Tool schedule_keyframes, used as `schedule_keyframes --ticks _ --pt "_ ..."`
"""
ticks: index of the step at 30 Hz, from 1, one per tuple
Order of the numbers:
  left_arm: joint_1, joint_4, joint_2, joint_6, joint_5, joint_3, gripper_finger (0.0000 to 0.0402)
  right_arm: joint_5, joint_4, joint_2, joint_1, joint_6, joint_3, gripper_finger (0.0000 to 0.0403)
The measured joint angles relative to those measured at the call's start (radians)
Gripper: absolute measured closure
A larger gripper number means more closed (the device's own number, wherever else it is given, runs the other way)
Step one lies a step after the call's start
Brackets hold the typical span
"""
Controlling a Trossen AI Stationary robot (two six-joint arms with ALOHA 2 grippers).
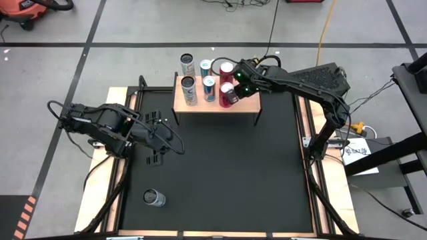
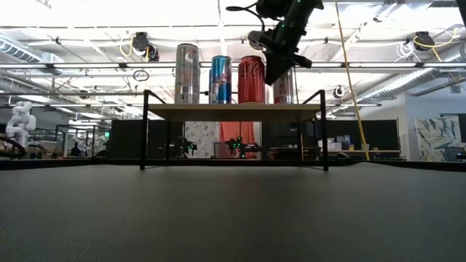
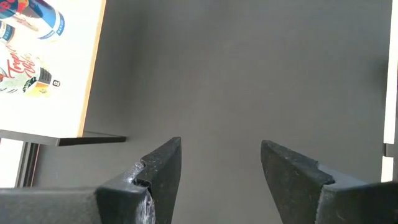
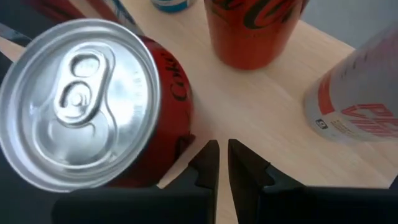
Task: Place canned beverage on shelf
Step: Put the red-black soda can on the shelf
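The light-wood shelf [image 1: 248,103] stands at the mat's far edge and holds several upright cans: silver [image 1: 189,90], blue [image 1: 209,88] and red [image 1: 229,95] in front, more behind. My right gripper [image 4: 222,152] is shut and empty above the shelf's right part. It is close beside the red Coke can [image 4: 93,106], and it also shows in the low view [image 2: 277,69]. My left gripper [image 3: 221,149] is open and empty over the mat's left middle [image 1: 179,143]. Another silver can [image 1: 153,197] sits on the mat near the front left. My right gripper's shut fingers [image 4: 205,158] slant down from the right, next to the red Coke can's side [image 4: 180,134]. I cannot tell whether a finger touches the can. The can stands upright on the shelf board.
The black mat [image 1: 220,173] covers the table between wooden side strips. A second red can [image 4: 255,31] and a white-and-red can [image 4: 357,106] stand on the shelf close to my right gripper. Cables and a power strip [image 1: 357,130] lie off the table's right side.
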Motion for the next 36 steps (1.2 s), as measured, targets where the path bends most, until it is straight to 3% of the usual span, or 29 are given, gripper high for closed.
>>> schedule_keyframes --ticks 9,16,20,36 --pt "0.000 0.000 0.000 0.000 0.000 0.000 0.0185 0.006 -0.121 -0.037 0.002 -0.016 0.000 0.0386" --pt "0.000 0.000 0.000 0.000 0.000 0.000 0.0185 -0.022 -0.183 -0.069 0.066 0.000 0.000 0.0386" --pt "0.000 0.000 0.000 0.000 0.000 0.000 0.0185 -0.070 -0.147 -0.058 0.097 -0.003 0.000 0.0386" --pt "0.000 0.000 0.000 -0.001 0.000 0.000 0.0185 -0.073 0.027 -0.033 0.112 -0.010 0.000 0.0386"
